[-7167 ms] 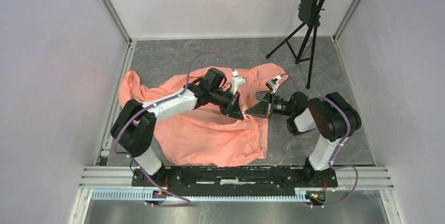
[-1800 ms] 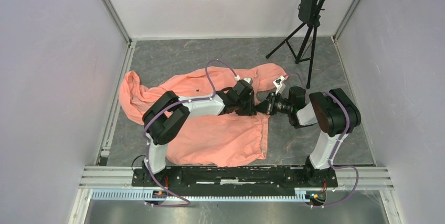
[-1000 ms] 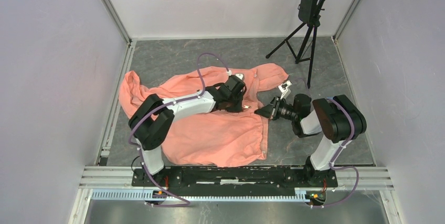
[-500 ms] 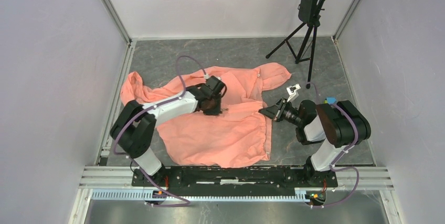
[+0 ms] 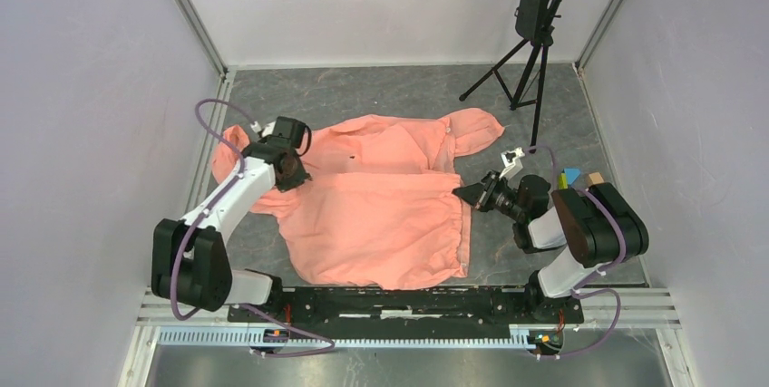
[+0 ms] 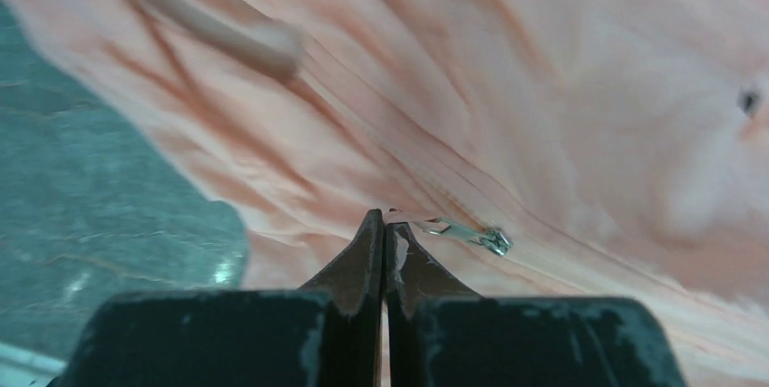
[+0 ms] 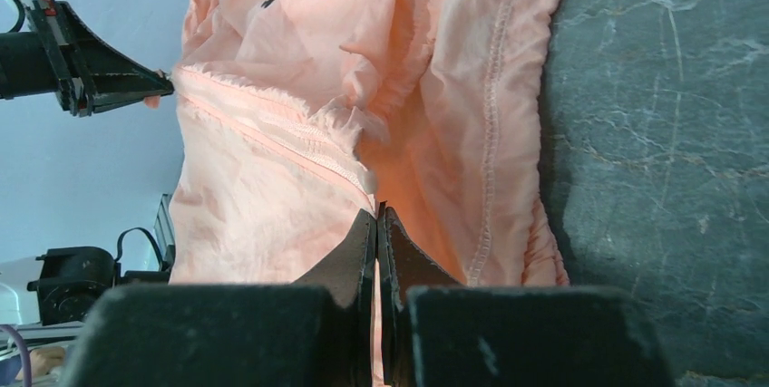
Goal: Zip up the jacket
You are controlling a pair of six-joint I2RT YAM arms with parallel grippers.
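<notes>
A salmon-pink hooded jacket (image 5: 381,215) lies spread flat on a grey, marbled table (image 5: 363,97), in the middle of the overhead view. Its gathered hem points toward the right arm and its hood end toward the left arm. A pale zipper strip (image 7: 272,124) runs across the jacket between the two grippers.

The left gripper (image 5: 295,174) sits at the jacket's far left end, fingers closed on the tab of the zipper pull at the zipper line. The small metal zipper pull (image 6: 467,236) is held in its fingertips, being drawn along the zipper.

The right gripper (image 5: 458,192) is at the hem end, low on the table, its fingers clamped on the jacket where the zipper strip meets the hem.

A black tripod stand (image 5: 530,70) stands at the far right corner. Small coloured blocks (image 5: 571,176) sit beside the right arm.
</notes>
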